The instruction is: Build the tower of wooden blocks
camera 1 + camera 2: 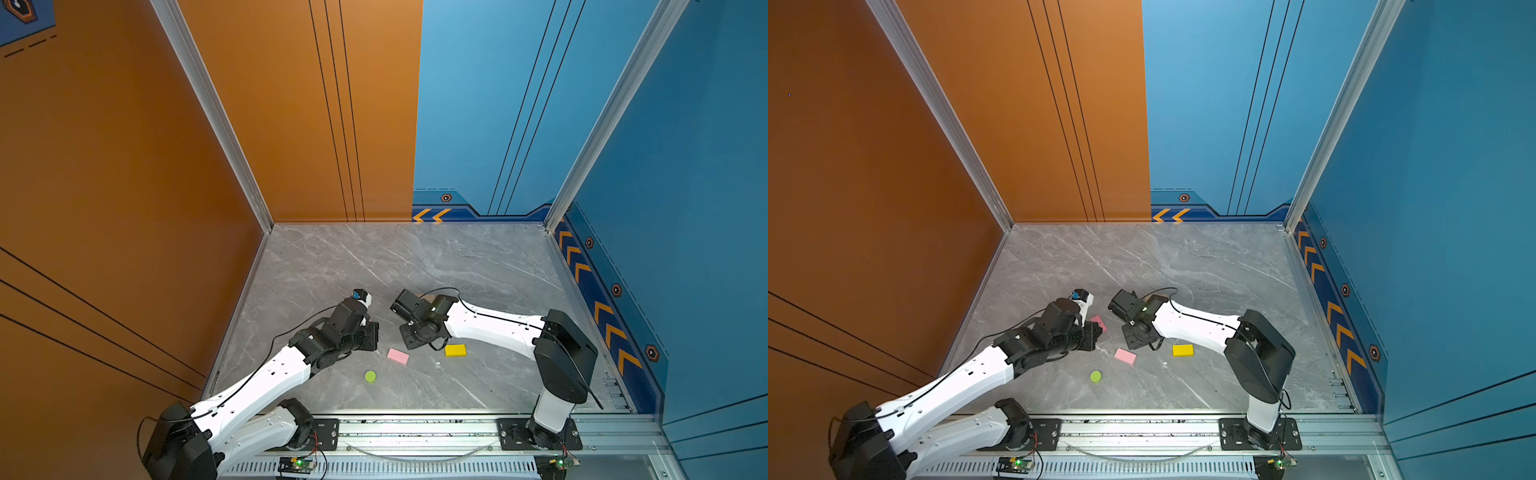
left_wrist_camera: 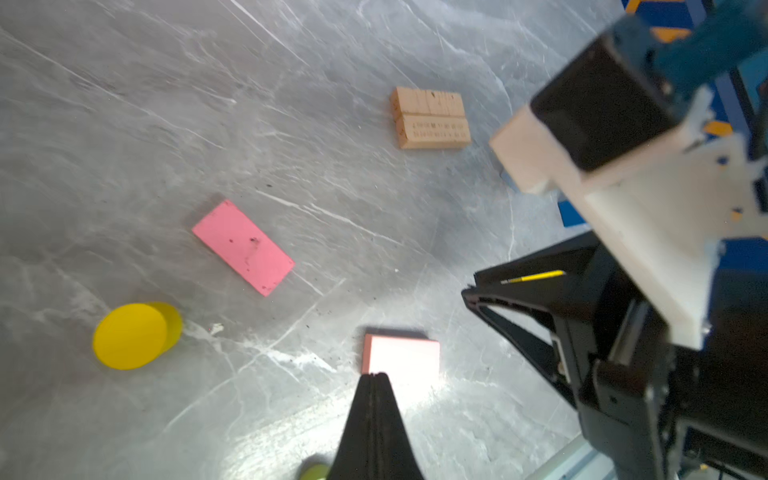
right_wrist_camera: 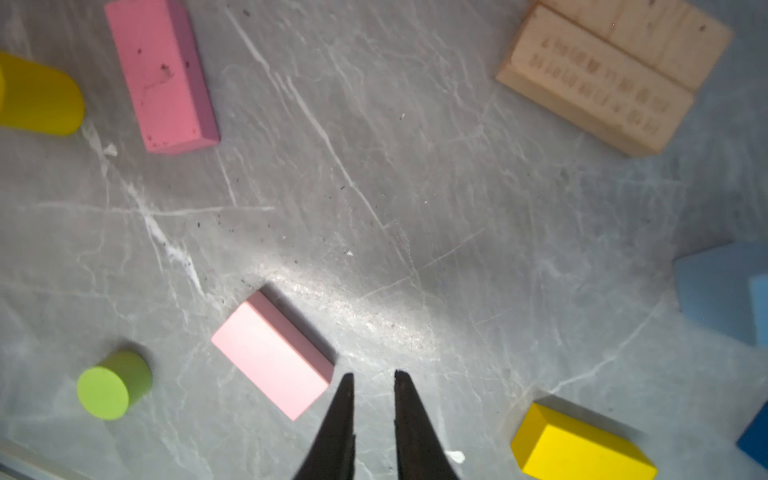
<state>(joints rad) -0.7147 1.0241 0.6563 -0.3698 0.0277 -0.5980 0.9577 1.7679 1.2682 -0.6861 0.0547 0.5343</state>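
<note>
Two tan planks (image 3: pixel 611 75) lie side by side on the table with nothing on them. Loose wood blocks lie around them. A dark pink bar (image 2: pixel 243 247) lies flat and a yellow cylinder (image 2: pixel 133 336) stands upright. A pale pink bar (image 1: pixel 397 356), a lime-green cylinder (image 1: pixel 370 376) and a yellow brick (image 1: pixel 455 350) lie nearer the front. A light-blue cube (image 3: pixel 723 291) and a dark-blue cube (image 3: pixel 756 436) lie at the edge of the right wrist view. My left gripper (image 2: pixel 374 376) is shut and empty well above the table, behind and left of the pale pink bar (image 2: pixel 403 357). My right gripper (image 3: pixel 374 374) is shut down to a thin gap, empty, beside that bar (image 3: pixel 270 353).
In both top views the two wrists hang close together over the middle of the grey marble table (image 1: pixel 478 266), hiding some blocks. The right arm's camera housing (image 2: pixel 602 124) stands close by in the left wrist view. Orange and blue walls enclose the table, with a metal rail (image 1: pixel 415 432) in front.
</note>
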